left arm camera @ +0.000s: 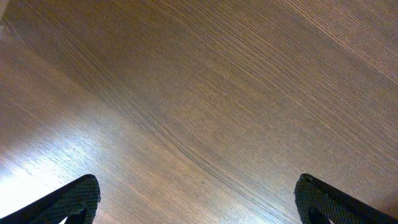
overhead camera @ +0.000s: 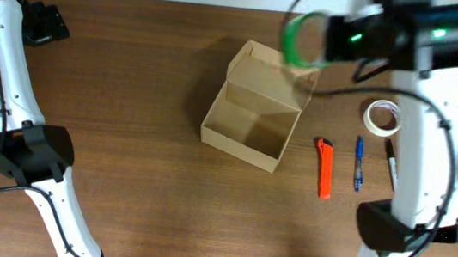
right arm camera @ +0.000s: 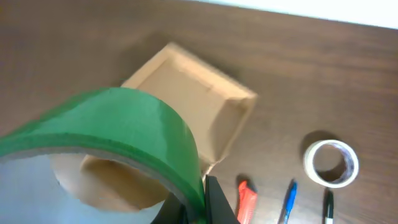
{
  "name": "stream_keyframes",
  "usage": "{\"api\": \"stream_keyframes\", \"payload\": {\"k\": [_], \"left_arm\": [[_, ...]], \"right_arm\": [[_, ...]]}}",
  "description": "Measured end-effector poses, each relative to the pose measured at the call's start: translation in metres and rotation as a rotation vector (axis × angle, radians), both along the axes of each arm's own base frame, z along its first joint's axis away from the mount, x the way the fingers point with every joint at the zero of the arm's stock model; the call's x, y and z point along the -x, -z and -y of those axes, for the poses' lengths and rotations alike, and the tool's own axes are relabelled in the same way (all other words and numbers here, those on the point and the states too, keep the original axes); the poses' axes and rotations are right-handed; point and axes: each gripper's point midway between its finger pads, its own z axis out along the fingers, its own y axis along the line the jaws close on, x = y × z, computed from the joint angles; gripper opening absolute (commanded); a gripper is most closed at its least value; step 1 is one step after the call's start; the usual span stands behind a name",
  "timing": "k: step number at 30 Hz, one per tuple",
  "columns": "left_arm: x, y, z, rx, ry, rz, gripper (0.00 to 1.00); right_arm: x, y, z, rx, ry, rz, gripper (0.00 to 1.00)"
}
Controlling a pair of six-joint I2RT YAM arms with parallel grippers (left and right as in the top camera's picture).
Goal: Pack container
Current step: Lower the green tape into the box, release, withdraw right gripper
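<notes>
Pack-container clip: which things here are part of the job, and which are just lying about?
In the job: cardboard box, open; green tape roll, held aloft by the right gripper.
Lying about, untouched, perhaps to pack later: white tape roll, orange cutter, blue pen, black pen.

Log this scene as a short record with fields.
box: lid open, looks empty
green tape roll: gripped by right end effector, in the air near the box lid
left end effector: open, holding nothing, over bare table
lying on the right arm's side of the box: orange cutter, blue pen, black pen, white tape roll
</notes>
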Motion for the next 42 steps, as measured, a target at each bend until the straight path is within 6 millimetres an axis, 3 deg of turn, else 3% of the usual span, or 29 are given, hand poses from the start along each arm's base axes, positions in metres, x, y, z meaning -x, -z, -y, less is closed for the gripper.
{"api": "stream_keyframes", "payload": {"k": [6, 13, 21, 27, 34, 42], "left_arm": [[0.0, 0.0, 0.0, 0.0, 0.0, 0.0, 1.0], [0.0, 0.0, 0.0, 0.0, 0.0, 0.0, 1.0], [0.0, 0.0, 0.0, 0.0, 0.0, 0.0, 1.0], [0.0, 0.0, 0.0, 0.0, 0.0, 0.0, 1.0], [0.0, 0.0, 0.0, 0.0, 0.0, 0.0, 1.0], [0.0, 0.0, 0.0, 0.0, 0.0, 0.0, 1.0]], "right_arm": [[0.001, 0.054, -0.038, 0.12, -0.1, -0.119, 0.04], [-0.018, 0.12, -0.051, 0.186, -0.111, -0.227, 0.04], [-0.029, 0.173, -0.063, 0.181, -0.124, -0.321, 0.04], [-0.025, 0.2, -0.074, 0.184, -0.147, -0.384, 0.04], [-0.016, 0.206, -0.094, 0.187, -0.192, -0.394, 0.04], [-0.006, 0.22, -0.092, 0.207, -0.197, -0.441, 0.04]]}}
